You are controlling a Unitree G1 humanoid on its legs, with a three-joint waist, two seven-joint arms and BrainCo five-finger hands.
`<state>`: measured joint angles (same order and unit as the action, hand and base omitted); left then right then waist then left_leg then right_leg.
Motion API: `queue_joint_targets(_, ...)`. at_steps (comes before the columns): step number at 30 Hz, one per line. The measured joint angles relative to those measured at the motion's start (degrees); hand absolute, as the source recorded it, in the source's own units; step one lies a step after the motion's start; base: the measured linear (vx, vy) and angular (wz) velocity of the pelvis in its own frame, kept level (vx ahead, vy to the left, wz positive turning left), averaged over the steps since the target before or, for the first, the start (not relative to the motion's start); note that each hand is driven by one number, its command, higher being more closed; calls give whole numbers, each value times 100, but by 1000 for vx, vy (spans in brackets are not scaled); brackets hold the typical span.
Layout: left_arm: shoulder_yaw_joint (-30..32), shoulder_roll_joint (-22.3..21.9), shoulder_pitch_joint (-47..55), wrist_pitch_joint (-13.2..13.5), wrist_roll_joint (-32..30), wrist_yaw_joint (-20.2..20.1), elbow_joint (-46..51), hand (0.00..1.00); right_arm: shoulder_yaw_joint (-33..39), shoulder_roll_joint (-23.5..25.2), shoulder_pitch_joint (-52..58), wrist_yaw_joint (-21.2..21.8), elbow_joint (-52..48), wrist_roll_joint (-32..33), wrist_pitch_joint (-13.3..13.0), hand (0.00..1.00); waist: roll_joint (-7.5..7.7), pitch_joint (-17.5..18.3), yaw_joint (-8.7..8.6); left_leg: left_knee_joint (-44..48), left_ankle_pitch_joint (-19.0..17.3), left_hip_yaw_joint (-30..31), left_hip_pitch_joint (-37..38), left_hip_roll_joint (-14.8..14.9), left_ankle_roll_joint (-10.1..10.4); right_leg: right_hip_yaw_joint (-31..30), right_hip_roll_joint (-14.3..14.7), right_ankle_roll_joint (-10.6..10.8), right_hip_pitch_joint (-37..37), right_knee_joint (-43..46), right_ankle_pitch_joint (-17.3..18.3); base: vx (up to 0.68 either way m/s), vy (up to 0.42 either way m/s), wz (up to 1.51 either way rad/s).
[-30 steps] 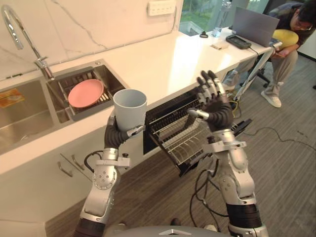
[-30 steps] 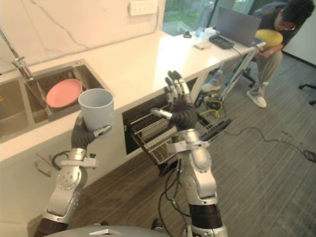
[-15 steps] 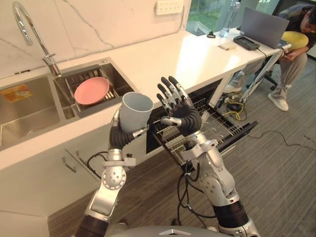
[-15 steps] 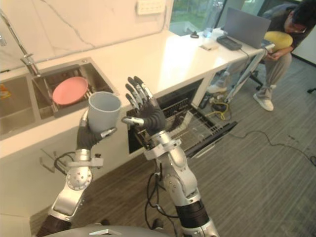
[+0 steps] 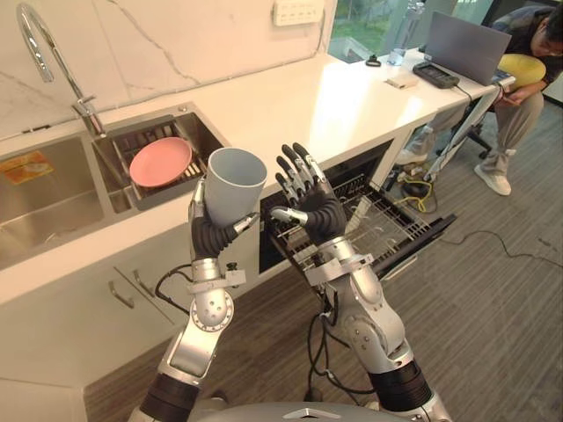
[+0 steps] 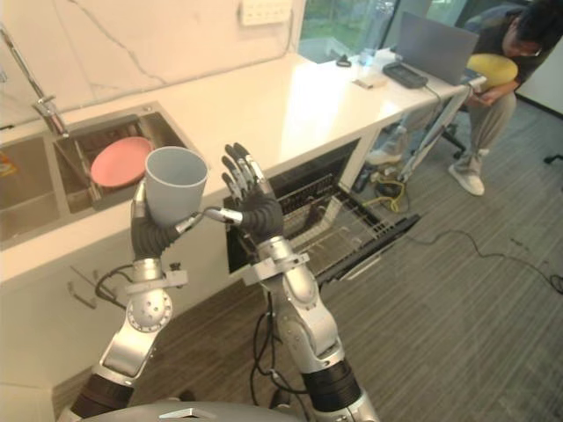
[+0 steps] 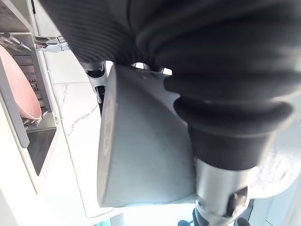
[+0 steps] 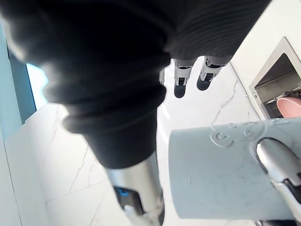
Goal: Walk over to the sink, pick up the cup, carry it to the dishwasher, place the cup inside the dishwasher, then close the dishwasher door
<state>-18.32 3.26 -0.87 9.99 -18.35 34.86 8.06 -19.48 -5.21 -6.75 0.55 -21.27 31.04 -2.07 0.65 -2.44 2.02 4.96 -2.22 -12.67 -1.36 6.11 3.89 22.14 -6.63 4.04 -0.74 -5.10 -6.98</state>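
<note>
My left hand (image 5: pixel 209 236) is shut on a pale grey-blue cup (image 5: pixel 234 182), holding it upright at chest height in front of the counter edge. The cup's side also shows in the left wrist view (image 7: pixel 146 155) and the right wrist view (image 8: pixel 225 169). My right hand (image 5: pixel 308 198) is raised just right of the cup, open, fingers straight and spread, thumb reaching toward the cup's lower side. Below and behind the right hand the dishwasher (image 5: pixel 413 243) stands open under the counter, its wire rack (image 5: pixel 356 220) pulled out.
A sink (image 5: pixel 53 198) with a tall faucet (image 5: pixel 40 40) lies at the left; a pink plate (image 5: pixel 161 163) rests in its drainer. The white counter (image 5: pixel 317 97) runs to the right, where a seated person (image 5: pixel 519 66) bends forward beside a laptop (image 5: pixel 466 48). Cables lie on the wood floor.
My right hand has swung left from above the dishwasher rack to right beside the cup. The cup stays in my left hand. The camera has shifted slightly.
</note>
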Motion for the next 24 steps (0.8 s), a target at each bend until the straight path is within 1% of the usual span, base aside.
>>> queue_joint_targets(6, -202, -1, -4, -3, -106, -6, 0, 100, -265, 17, 1, -78, 212, -2, 9, 0, 0, 15, 13, -1, 0, 1, -5, 0, 0, 1, 0, 0, 5, 0, 0, 0, 0, 0)
queue_joint_targets(11, -423, -3, -6, -3, -114, -32, -1, 100, -419, 21, 1, -134, 240, -3, 110, 0, 2, 91, 29, -5, 12, 8, -69, -1, 3, 8, 0, -2, 66, 0, -1, 0, 0, 0)
queue_joint_targets(12, -441, -8, -6, -2, -164, -33, -1, 100, -457, 23, 1, -216, 252, -3, 113, 0, -1, 106, 33, -5, 13, 10, -68, 0, 4, 11, 0, -2, 65, 0, -1, 0, 0, 0)
queue_joint_targets(17, -611, -6, -23, -2, -326, -67, -65, 100, -510, 24, -23, -358, 440, 5, 135, 0, 6, 172, 55, -11, 27, 26, -68, -3, 1, 27, -3, -2, 58, 0, -2, -3, 0, 1)
queue_joint_targets(19, -739, -7, -65, 1, -330, -71, -138, 100, -508, 25, -22, -505, 485, 5, 226, 0, 6, 174, 86, -21, 46, 35, -69, -3, 4, 40, -2, -4, 57, 0, -2, -11, -2, 2)
queue_joint_targets(24, -807, 2, -155, 8, -458, -66, -243, 100, -519, 24, -24, -714, 490, 5, 254, 0, 4, 177, 91, -28, 80, 45, -92, -3, 6, 51, -1, -7, 80, -1, 4, 0, 0, 0)
